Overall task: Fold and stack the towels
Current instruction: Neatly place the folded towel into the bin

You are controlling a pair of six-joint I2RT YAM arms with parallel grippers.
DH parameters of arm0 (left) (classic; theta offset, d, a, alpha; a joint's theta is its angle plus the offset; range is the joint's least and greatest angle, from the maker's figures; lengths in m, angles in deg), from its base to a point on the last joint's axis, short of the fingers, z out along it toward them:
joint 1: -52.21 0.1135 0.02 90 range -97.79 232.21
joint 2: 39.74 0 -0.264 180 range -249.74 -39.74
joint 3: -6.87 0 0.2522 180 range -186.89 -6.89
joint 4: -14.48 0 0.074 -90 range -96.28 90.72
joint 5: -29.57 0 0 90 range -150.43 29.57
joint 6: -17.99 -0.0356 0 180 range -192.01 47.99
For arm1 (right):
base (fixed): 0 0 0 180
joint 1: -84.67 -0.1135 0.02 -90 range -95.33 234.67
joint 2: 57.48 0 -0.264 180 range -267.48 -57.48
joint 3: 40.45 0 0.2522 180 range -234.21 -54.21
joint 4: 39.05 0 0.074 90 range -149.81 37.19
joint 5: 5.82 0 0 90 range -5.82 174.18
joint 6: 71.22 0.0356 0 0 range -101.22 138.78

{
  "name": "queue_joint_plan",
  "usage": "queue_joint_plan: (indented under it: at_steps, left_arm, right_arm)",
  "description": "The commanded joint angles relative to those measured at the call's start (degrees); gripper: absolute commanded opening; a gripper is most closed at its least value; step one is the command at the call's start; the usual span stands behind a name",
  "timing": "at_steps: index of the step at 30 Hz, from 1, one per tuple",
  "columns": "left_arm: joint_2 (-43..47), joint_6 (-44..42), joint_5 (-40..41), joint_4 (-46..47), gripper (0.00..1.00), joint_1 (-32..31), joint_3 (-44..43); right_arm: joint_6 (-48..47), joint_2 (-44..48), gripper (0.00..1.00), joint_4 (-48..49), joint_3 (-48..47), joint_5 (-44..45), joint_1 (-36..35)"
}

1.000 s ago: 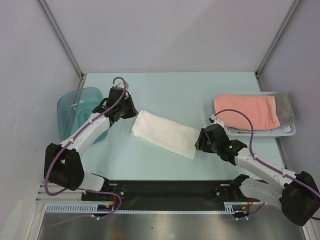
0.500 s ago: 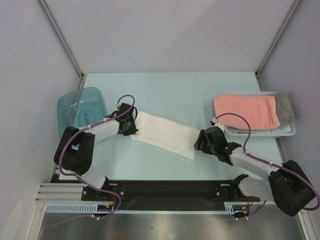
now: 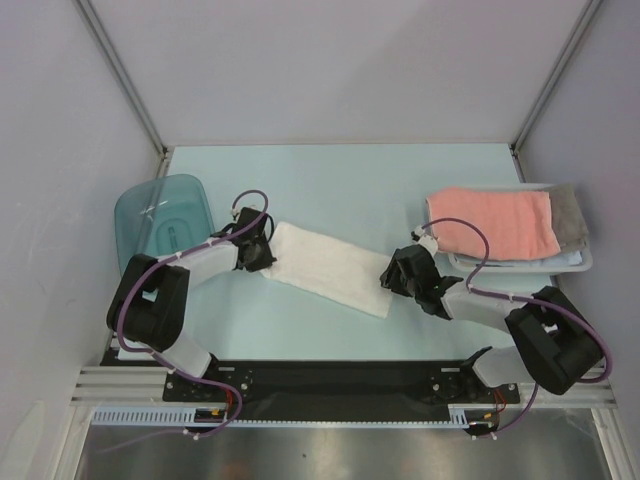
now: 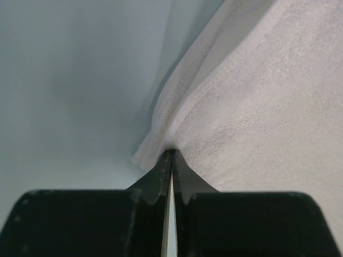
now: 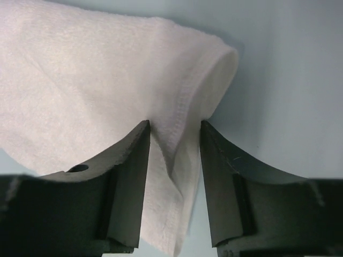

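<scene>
Colours: white towel (image 3: 330, 265), salmon-pink towel (image 3: 490, 222), grey towel (image 3: 572, 212); translucent blue tub (image 3: 160, 215); pale aqua table (image 3: 340, 180).

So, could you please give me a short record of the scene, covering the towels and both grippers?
white towel: folded strip, lying flat
left gripper: shut on the white towel's corner
right gripper: open, jaws either side of its opposite edge
pink towel: folded, over grey towel on white basket
blue tub: far left, apart from towels

robot lab cell: bare panel walls (image 3: 340, 70), aluminium posts (image 3: 120, 75), mounting rail (image 3: 330, 376).
</scene>
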Motion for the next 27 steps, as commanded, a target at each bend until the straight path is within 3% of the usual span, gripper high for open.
queue_joint_plan:
  at_steps: [1,3,8,10,14,16,21,26,27]
  left_arm:
    - [0.19,0.64,1.17,1.03,0.07,0.01,1.17]
    - [0.89,0.55,0.82,0.77,0.07,0.01,0.99]
    - [3.26,-0.50,-1.38,-0.64,0.08,0.01,-0.76]
    - [4.75,-2.68,-3.92,-2.57,0.11,0.01,-2.43]
    - [8.97,-7.70,-6.65,-7.05,0.30,0.01,-9.54]
    - [12.38,-10.07,-8.65,-8.90,0.34,0.01,-11.30]
    - [19.51,-13.86,-13.15,-10.58,0.36,0.10,-13.51]
    - [25.32,-15.18,-15.26,-10.13,0.36,0.01,-11.06]
    - [26.89,-15.27,-15.53,-9.96,0.37,0.01,-10.70]
  right_arm:
    - [1.12,-3.93,0.43,-2.24,-0.87,2.76,-1.75]
    - [1.04,-5.08,0.39,-2.42,-1.23,3.28,-1.76]
    - [-2.47,-5.34,0.10,-5.84,-5.25,4.42,-1.84]
    - [-6.06,-4.64,0.00,-12.07,-7.63,5.92,-2.02]
    - [-12.84,-2.45,0.00,-23.82,-14.40,8.03,-2.37]
    - [-15.56,-0.87,0.00,-28.32,-18.97,10.92,-3.16]
    - [-24.78,2.21,0.00,-41.68,-28.73,18.57,-3.78]
    - [-28.32,0.99,0.00,-49.33,-37.17,23.40,-3.86]
    - [-29.10,0.55,0.00,-50.13,-37.96,27.68,-5.00]
